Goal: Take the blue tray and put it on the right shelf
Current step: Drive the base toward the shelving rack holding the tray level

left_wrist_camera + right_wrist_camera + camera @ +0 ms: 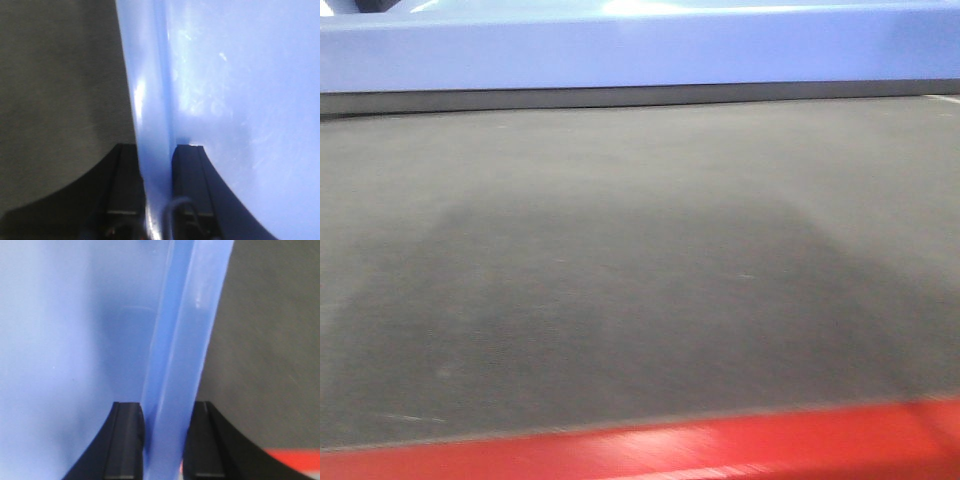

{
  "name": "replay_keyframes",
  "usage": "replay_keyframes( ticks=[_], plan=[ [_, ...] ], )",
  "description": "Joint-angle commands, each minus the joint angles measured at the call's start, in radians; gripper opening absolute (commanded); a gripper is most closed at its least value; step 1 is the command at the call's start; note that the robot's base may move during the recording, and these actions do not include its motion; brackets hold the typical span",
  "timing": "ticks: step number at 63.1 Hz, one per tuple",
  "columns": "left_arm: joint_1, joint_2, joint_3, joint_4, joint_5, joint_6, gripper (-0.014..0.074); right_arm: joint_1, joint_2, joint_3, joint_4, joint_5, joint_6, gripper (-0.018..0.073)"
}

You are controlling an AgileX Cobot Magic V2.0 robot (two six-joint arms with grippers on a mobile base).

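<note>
Tray: we see the tray (640,50) as a pale blue band across the far side of the table, its long wall turned towards us and glare on its rim.
Table: the table (640,280) has a grey matt top, with a soft darker patch in the middle.
Red edge: the red edge (740,445) runs along the table's near side, and it also shows in the lower right corner of the right wrist view.
Left gripper: the left gripper (157,152) is closed down to the thickness of the tray's rim. One black finger (125,175) sits on the outer side above the table, the other on the tray's inner side.
Right gripper: the right gripper (165,410) pinches the rim in the same way. Its inner finger (127,435) lies against the tray's floor side and its outer one over the table.
Tray and table: a dark strip lies under the tray. We cannot tell whether the tray rests on the table or hangs just above it.
</note>
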Motion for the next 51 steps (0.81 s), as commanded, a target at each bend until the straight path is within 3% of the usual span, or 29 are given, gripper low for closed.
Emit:
replay_keyframes(
  ticks=[1,28,51],
  plan=[
    [-0.025,-0.031,-0.031,-0.043,0.026,0.04,-0.0048,0.009,-0.032,-0.026,0.004,0.006,-0.039,0.0022],
    [-0.025,-0.031,-0.031,-0.134,0.026,0.04,-0.0048,0.009,-0.032,-0.026,0.004,0.009,-0.039,0.0022],
    [-0.025,-0.031,-0.031,-0.138,0.026,0.04,-0.0048,0.009,-0.032,-0.026,0.004,0.012,-0.039,0.0022]
  ],
)
